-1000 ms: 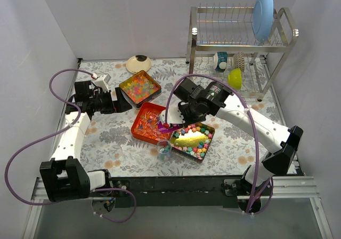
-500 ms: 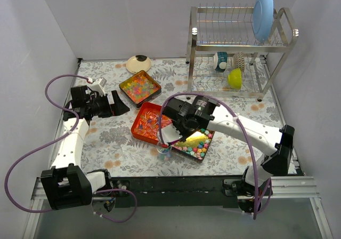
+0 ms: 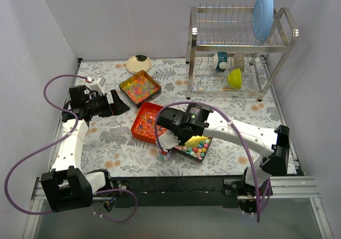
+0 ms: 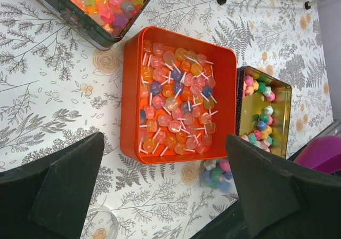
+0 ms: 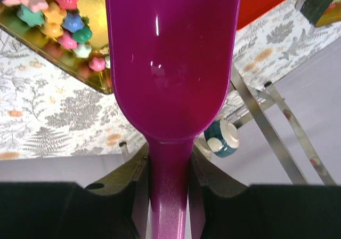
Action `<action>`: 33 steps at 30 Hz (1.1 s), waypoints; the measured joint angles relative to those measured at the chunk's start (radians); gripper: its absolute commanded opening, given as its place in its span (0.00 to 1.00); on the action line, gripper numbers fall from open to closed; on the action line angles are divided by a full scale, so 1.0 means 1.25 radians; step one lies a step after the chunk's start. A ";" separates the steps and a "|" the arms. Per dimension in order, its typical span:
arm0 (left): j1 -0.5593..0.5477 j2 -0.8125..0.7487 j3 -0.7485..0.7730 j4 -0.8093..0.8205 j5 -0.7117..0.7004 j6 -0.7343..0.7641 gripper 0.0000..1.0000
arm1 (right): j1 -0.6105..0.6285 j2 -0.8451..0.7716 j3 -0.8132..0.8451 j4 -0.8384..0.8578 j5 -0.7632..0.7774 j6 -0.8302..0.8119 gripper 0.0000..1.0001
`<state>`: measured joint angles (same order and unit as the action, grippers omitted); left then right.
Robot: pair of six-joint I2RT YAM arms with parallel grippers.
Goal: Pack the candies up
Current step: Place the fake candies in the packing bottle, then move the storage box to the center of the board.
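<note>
Transfer: right claw (image 5: 169, 169) pinches glossy purple plastic scoop (image 5: 170, 63) by small clear cup (image 3: 164, 154), left claw (image 4: 165, 140) spread; next, pouring candies (image 5: 53, 15) needs steady aim.

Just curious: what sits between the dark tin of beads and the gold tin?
The orange tray of candies, seen plainly in the left wrist view.

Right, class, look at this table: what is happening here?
The right end effector is shut on a glossy purple plastic scoop, close to a small clear cup of candies beside the gold tin of pastel candies. The left end effector hangs open and empty off to the left, facing the orange square tray of lollipops.
</note>
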<state>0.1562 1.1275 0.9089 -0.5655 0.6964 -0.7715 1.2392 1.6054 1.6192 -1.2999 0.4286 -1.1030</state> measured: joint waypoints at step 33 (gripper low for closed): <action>-0.288 0.171 0.107 -0.055 0.231 0.053 0.53 | -0.376 0.057 0.209 0.154 -0.197 0.333 0.01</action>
<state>-0.2043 1.3407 1.0431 -0.6342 0.9852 -0.7055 0.7689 1.6768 1.8801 -1.1076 0.1822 -0.6872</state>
